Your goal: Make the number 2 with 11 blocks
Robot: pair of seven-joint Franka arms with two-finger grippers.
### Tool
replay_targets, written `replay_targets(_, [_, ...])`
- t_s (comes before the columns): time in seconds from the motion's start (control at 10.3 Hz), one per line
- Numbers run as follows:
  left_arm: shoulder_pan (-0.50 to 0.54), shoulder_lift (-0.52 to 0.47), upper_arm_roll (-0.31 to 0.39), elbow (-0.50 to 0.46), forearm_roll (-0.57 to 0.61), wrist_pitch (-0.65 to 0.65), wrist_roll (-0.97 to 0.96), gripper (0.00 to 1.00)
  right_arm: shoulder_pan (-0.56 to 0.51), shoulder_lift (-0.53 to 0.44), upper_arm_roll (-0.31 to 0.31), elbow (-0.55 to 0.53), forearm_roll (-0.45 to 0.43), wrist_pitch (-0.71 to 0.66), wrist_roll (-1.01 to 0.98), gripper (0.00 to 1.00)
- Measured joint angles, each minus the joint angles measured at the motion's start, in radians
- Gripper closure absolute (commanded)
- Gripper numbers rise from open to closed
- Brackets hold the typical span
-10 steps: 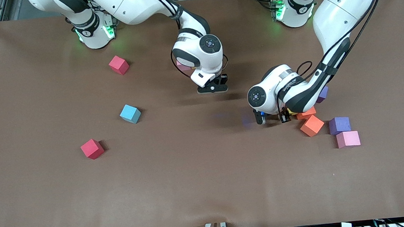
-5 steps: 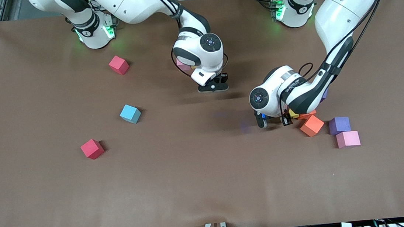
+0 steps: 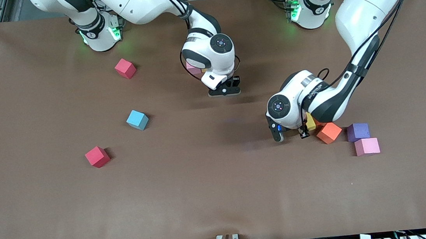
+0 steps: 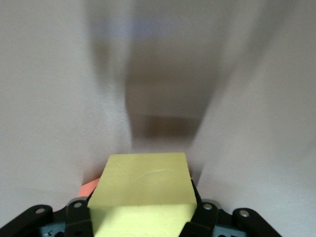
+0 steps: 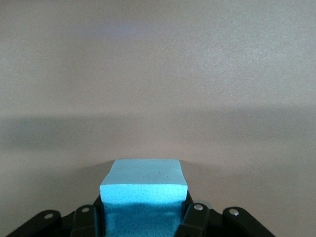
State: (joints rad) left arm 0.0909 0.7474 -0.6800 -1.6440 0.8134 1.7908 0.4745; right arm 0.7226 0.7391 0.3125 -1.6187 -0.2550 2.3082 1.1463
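Note:
My left gripper (image 3: 307, 127) is shut on a yellow block (image 3: 310, 122), low over the table beside an orange block (image 3: 329, 132). In the left wrist view the yellow block (image 4: 143, 190) fills the jaws of my left gripper (image 4: 142, 219), with an orange sliver (image 4: 88, 186) beside it. My right gripper (image 3: 224, 91) hangs over the table's middle. It is shut on a light blue block (image 5: 144, 185), which shows only in the right wrist view between the jaws of that gripper (image 5: 143, 215). No digit 2 shows anywhere.
A purple block (image 3: 357, 131) and a pink block (image 3: 367, 146) lie touching next to the orange one. Toward the right arm's end lie a pinkish-red block (image 3: 125, 68), a light blue block (image 3: 137, 119) and a red block (image 3: 97, 156). A pink block (image 3: 191, 69) peeks from under the right arm.
My left gripper has shifted a little toward the front camera with the yellow block, and its arm now covers a second orange and a second purple block. The right arm barely moved.

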Motion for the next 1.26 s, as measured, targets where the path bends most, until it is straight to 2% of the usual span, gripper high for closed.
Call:
replay_targets(0.68, [-0.001,-0.014,-0.008,0.125,-0.082,0.000,0.000,0.75,0.001,-0.001,0.000,-0.001,-0.011,0.000,0.000,1.00])
replay_targets(1.26, [-0.003,-0.024,-0.011,0.150,-0.104,0.000,-0.003,0.75,-0.001,-0.004,-0.004,-0.001,-0.019,-0.001,0.001,1.00])
